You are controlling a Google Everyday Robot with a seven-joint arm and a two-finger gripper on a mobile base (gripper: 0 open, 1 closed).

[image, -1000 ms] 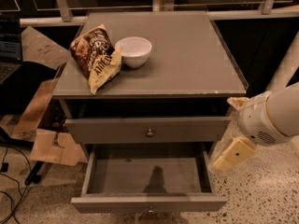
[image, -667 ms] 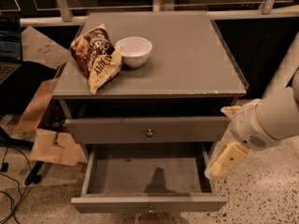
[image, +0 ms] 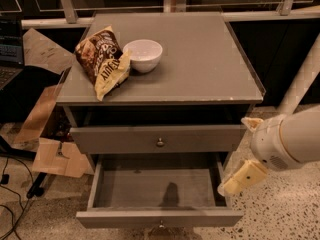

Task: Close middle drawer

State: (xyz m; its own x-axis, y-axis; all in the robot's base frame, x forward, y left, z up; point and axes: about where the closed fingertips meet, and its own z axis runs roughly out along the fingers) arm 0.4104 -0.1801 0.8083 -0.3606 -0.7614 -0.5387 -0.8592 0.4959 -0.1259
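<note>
The middle drawer (image: 155, 186) is pulled far out of the grey cabinet. Its inside is bare grey, and its low front (image: 125, 218) faces me with a small round knob (image: 161, 227) at the bottom edge of the view. My gripper (image: 243, 177), cream-coloured on a white arm (image: 292, 141), hangs at the drawer's right side, just outside the right wall near its front corner. I cannot tell whether it touches the wall. It holds nothing that I can see.
The drawer above (image: 120, 139) stands slightly out, with a knob (image: 160, 143). On the cabinet top (image: 210, 59) lie a chip bag (image: 102, 59) and a white bowl (image: 143, 55). Cardboard (image: 55, 156) and cables (image: 10, 204) are on the floor at left.
My gripper and arm have moved left and a little down, closer to the open drawer's right wall. The drawer has not moved.
</note>
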